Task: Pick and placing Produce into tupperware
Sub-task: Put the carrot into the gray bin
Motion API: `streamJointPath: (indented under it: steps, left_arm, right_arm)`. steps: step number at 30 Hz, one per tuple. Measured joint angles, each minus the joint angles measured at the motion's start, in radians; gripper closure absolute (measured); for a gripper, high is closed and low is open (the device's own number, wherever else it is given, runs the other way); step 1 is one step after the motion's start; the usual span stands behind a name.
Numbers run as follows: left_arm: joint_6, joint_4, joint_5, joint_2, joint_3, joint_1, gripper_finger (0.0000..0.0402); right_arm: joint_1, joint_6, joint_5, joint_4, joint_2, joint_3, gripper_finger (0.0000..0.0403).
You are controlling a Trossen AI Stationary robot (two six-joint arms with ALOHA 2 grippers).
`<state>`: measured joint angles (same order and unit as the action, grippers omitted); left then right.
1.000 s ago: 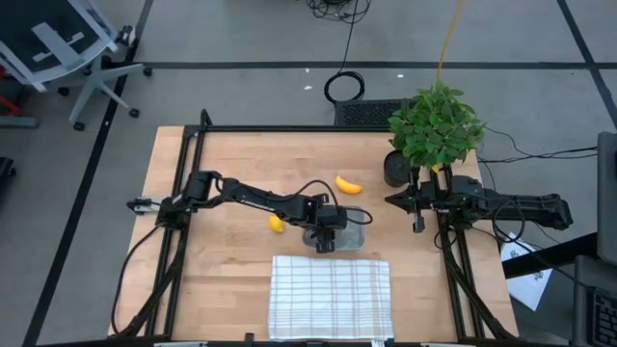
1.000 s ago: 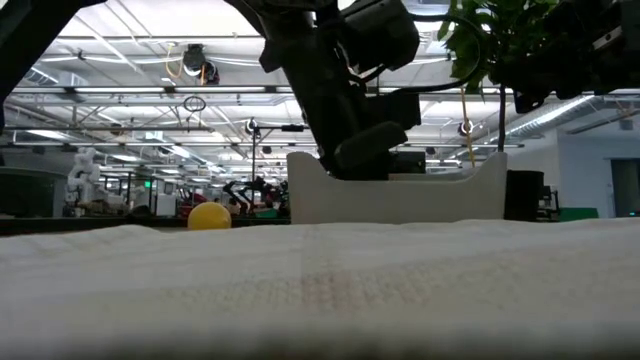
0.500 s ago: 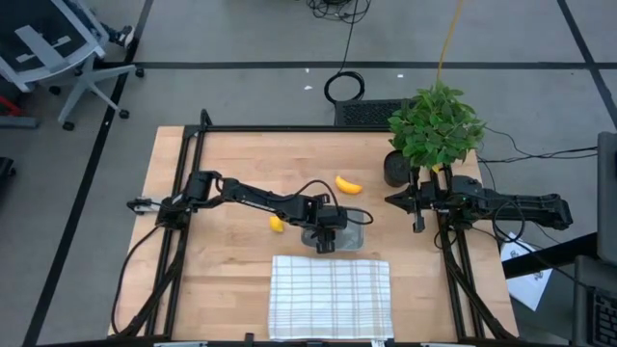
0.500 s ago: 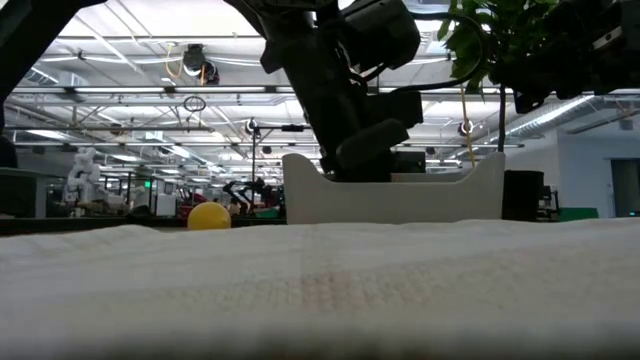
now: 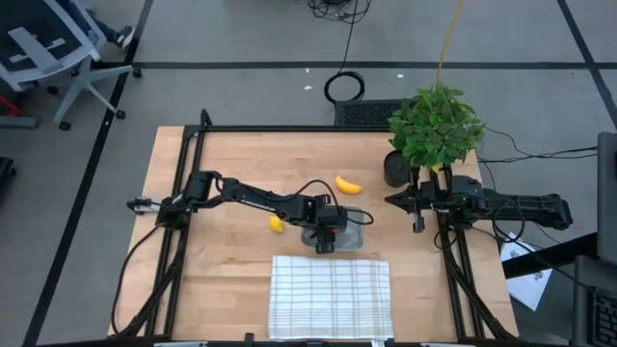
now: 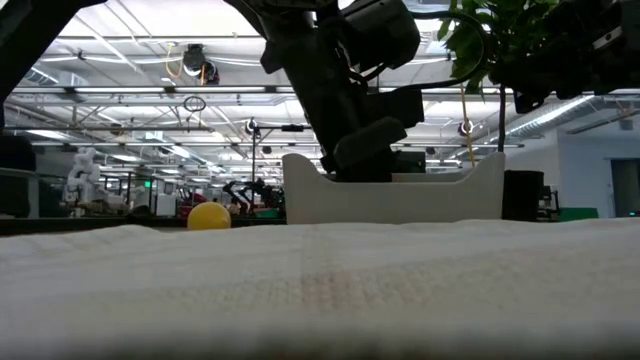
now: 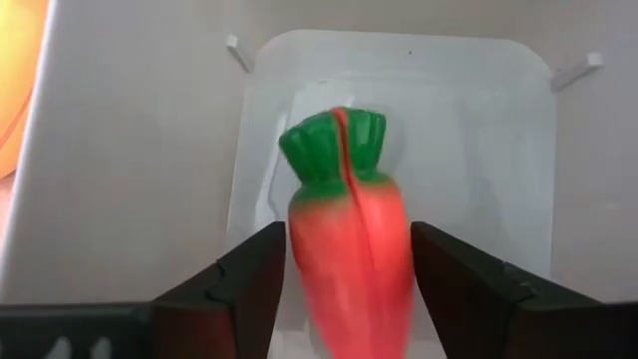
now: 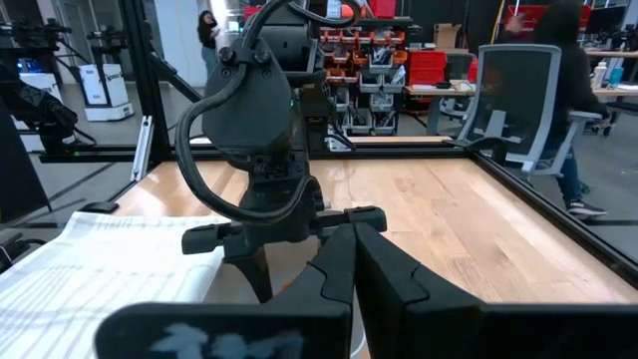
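Note:
My left gripper (image 7: 349, 237) hangs over the tupperware (image 5: 349, 234), a shallow translucent container, and is part open around the orange carrot with green top (image 7: 344, 219). In the high view the gripper (image 5: 325, 238) hides the carrot. The curved yellow banana (image 5: 349, 185) lies on the table beyond the tupperware. The small rounded yellow fruit (image 5: 277, 224) lies to the tupperware's left and also shows in the low view (image 6: 209, 216). My right gripper (image 5: 417, 214) waits, shut, near the table's right edge. My left gripper stands part open with the carrot's orange body (image 7: 351, 269) between its two fingers (image 7: 261, 284), one on each side. The fingers come from above, pointing down, and lie along the carrot. Its green top (image 7: 332, 148) points away from the gripper along the tupperware's floor; whether it touches the floor, I cannot tell.
A white checked cloth (image 5: 331, 297) lies at the table's near edge, just in front of the tupperware. A leafy potted plant (image 5: 436, 125) stands at the far right corner beside the right arm. Bare wood lies left of the small fruit.

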<state>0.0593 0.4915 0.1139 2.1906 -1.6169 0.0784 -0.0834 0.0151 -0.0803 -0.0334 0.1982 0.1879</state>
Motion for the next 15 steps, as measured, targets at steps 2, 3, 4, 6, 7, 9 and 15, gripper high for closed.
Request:
streamJointPath:
  steps: [2,3,4,6,7,9,15]
  left_arm:
    - [-0.001,0.0,0.0,0.0,0.0,0.0,0.0177]
    - [-0.001,0.0,0.0,0.0,0.0,0.0,0.0177]
    - [-0.002,-0.001,0.0,0.0,0.0,0.0,0.0177]
    - [-0.015,-0.004,0.0,0.0,0.0,0.0,0.0176]
    - [-0.026,-0.004,-0.001,0.0,0.0,0.0,0.0176]
    - [-0.047,-0.003,-0.001,0.0,-0.001,0.0,0.0176]
    - [-0.055,0.066,-0.005,0.0,-0.068,0.001,0.0176]
  right_arm:
    - [0.0,0.0,0.0,0.0,0.0,0.0,0.0403]
    - [0.0,0.0,0.0,0.0,0.0,0.0,0.0403]
    - [0.0,0.0,0.0,0.0,0.0,0.0,0.0403]
    - [0.0,0.0,0.0,0.0,0.0,0.0,0.0403]
    - [0.0,0.0,0.0,0.0,0.0,0.0,0.0403]
    - [0.0,0.0,0.0,0.0,0.0,0.0,0.0403]
    - [0.0,0.0,0.0,0.0,0.0,0.0,0.0403]
